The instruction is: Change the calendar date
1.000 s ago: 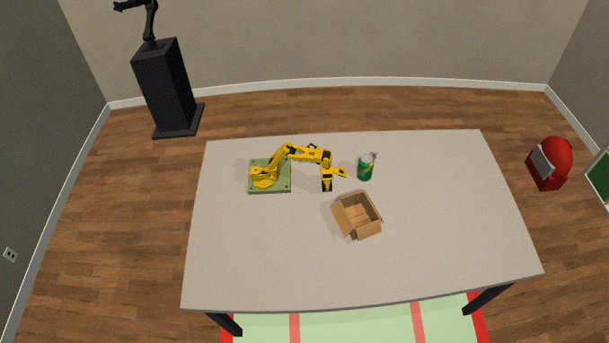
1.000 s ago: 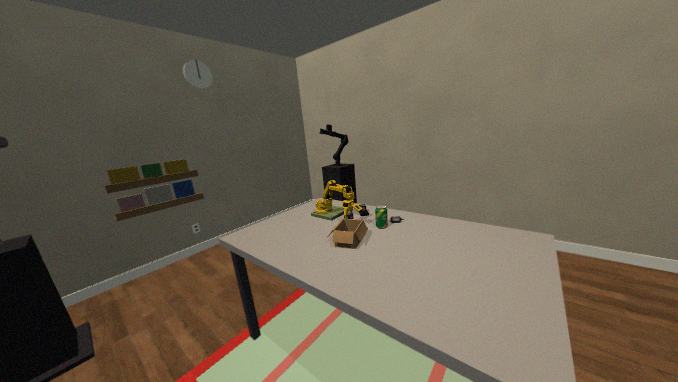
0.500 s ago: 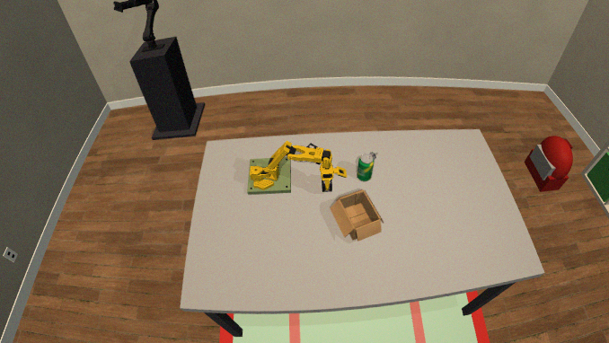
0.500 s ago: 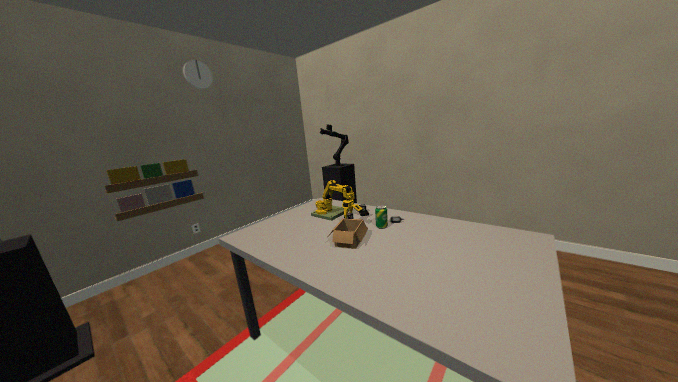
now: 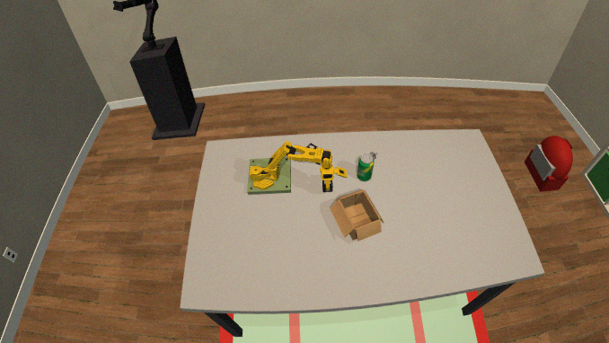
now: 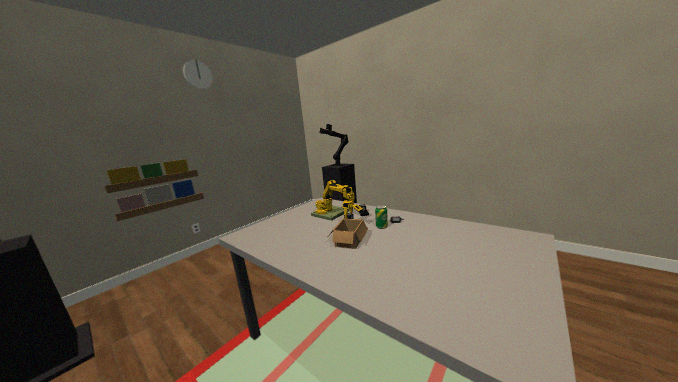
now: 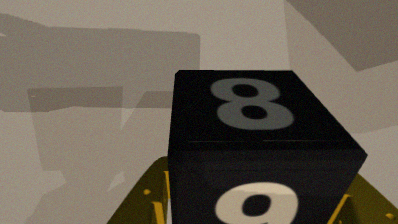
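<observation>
Clamping the black cube in its fingers, the gripper probably must keep it level and turn the needed digit upright before reseating.

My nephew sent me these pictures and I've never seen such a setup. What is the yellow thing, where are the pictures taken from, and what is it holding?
The yellow thing is a small robot arm bolted to a green plate on a grey table. One picture looks down from above, one from across the room, one from a camera on the arm's wrist. On the table stand an open cardboard box and a green can. Its gripper has its fingers shut on a black number cube, showing an 8 and part of another digit.
</observation>
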`<state>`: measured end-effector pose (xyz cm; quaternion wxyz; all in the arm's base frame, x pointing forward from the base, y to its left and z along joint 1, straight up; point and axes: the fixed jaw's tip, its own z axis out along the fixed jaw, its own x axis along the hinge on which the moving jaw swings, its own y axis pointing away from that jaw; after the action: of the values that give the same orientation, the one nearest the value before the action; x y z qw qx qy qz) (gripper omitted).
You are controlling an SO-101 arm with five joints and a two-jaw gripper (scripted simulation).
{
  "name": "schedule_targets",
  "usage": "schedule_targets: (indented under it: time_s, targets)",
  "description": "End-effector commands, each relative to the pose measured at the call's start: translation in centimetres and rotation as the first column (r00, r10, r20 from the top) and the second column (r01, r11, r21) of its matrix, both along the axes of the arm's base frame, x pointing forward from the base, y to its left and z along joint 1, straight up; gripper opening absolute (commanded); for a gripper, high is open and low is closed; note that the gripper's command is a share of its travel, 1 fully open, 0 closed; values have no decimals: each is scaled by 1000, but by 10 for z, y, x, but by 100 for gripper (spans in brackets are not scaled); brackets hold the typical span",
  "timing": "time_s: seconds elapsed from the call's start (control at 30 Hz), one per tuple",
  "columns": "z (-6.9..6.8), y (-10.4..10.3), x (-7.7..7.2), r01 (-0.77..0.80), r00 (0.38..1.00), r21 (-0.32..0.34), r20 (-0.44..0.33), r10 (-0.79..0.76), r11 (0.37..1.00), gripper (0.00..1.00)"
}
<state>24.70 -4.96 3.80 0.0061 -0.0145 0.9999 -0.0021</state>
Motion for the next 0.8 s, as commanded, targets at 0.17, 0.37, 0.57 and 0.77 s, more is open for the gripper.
schedule_targets:
  time_s: [0.17, 0.37, 0.57, 0.77]
  targets:
    - [-10, 3, -2, 0, 1000, 7, -24, 1, 1000, 0]
    - [-12, 3, -2, 0, 1000, 7, -24, 1, 1000, 0]
    - [-13, 3, -2, 0, 1000, 7, -24, 1, 1000, 0]
    - [-17, 3, -2, 0, 1000, 7, -24, 1, 1000, 0]
